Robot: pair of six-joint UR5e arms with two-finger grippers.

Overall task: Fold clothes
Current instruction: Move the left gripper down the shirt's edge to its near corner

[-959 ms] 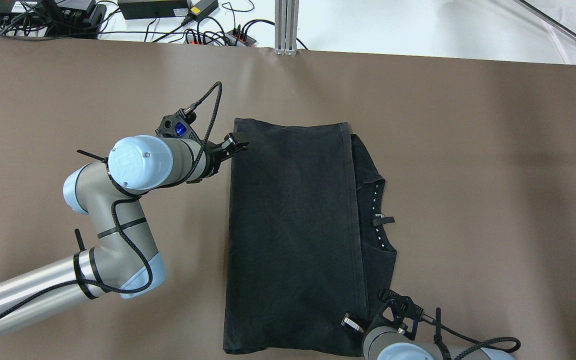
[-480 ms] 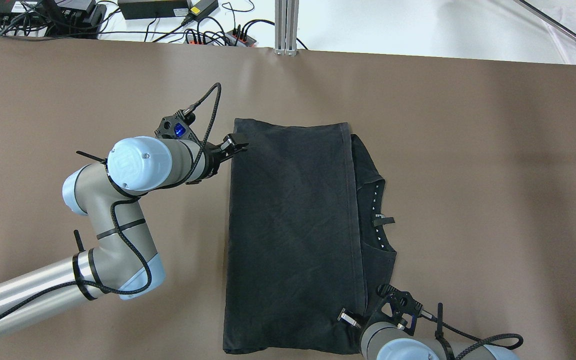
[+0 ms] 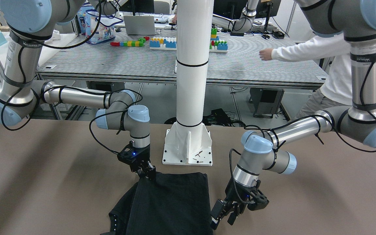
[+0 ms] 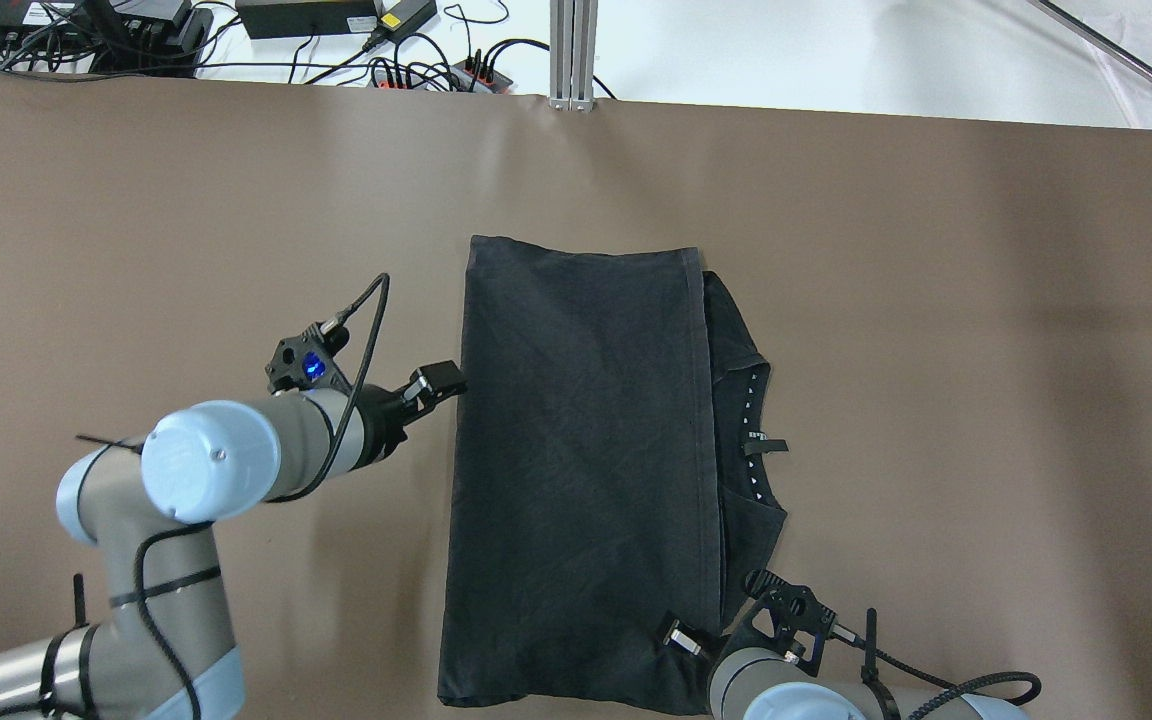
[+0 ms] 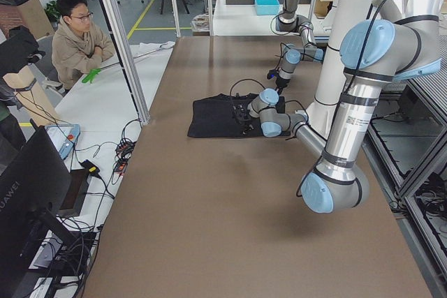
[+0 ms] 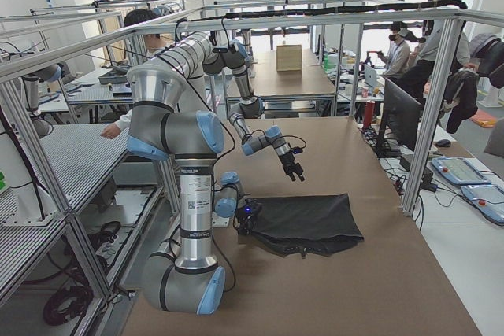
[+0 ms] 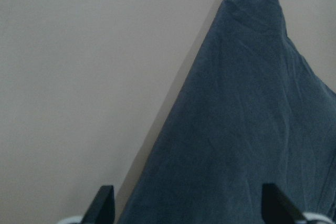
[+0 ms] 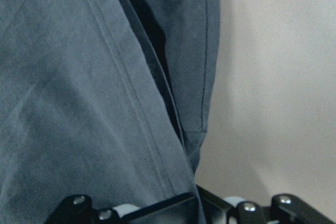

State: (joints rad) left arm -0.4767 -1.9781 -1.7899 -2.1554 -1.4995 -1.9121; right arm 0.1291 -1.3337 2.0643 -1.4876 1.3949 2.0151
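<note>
Black garment [image 4: 576, 450]: one item is being recorded, lying flat near the middle of the brown table [image 4: 186, 200], across from the base of the one white pillar [image 3: 191, 81]. Two layers are being shown. The upper one is a plain panel with a stitched hem running down its right side. The lower one is protruding past that hem on the right, and the neckline [image 4: 754, 440] is being exposed there.

Two grippers are being counted, one per arm. The left gripper [image 4: 436, 383] is being held raised, just beside the garment's left edge and about midway along it. In the left wrist view its two fingertips [image 7: 105, 203] are being shown wide apart, with the fabric edge running up between them. The right gripper [image 3: 149, 174] is being placed at the garment's right corner nearest the robot. Its fingers are being pressed together on the fabric there, and in the right wrist view the hemmed edge is being seen running down into them.

One person's white sleeve [image 3: 302, 52] is being seen stretched over the striped bench [image 3: 142, 68] behind the robot.
</note>
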